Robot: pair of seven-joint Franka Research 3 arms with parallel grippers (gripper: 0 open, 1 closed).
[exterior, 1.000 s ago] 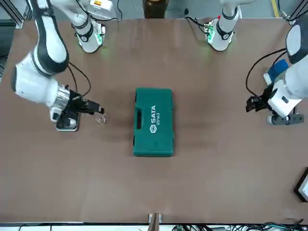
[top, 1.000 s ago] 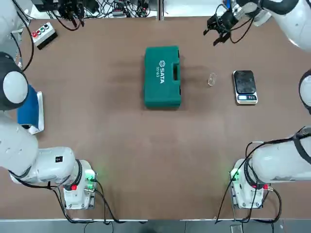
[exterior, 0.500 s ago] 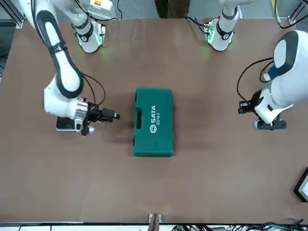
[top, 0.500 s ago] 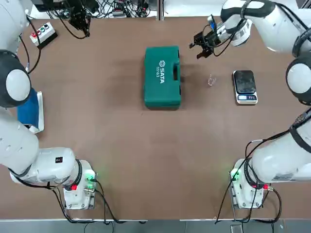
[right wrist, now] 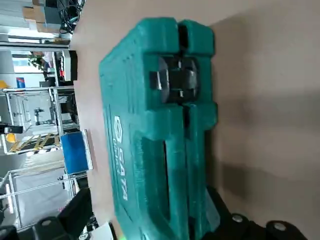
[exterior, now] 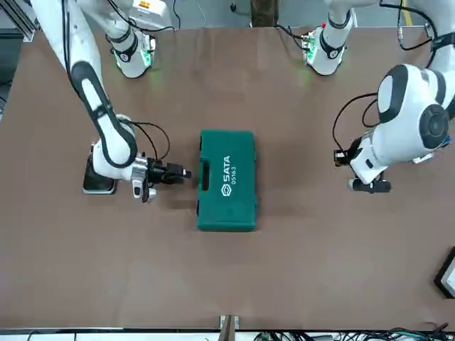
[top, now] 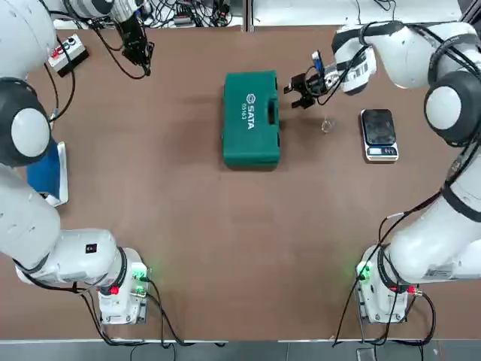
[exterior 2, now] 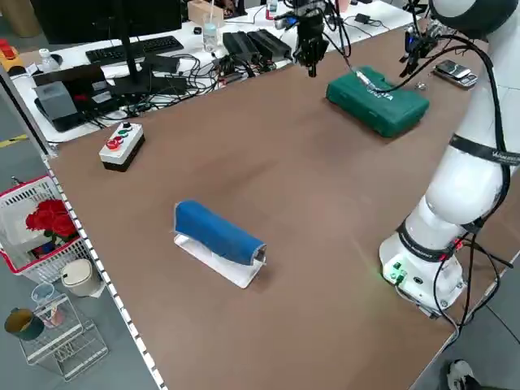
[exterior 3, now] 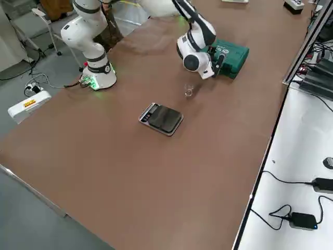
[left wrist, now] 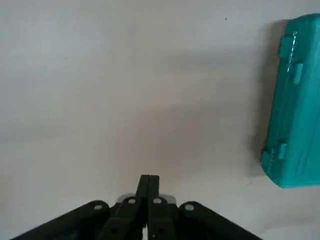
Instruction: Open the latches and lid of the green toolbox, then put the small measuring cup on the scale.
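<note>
right gripper (top: 295, 90) level beside green toolbox (top: 251, 118), jaws wide

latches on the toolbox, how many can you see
1: a dark latch on the toolbox's handle edge, facing the right hand. A second may be hidden.

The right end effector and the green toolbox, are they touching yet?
Apart. The top view shows brown table between the right end effector and the green toolbox handle edge.
</note>
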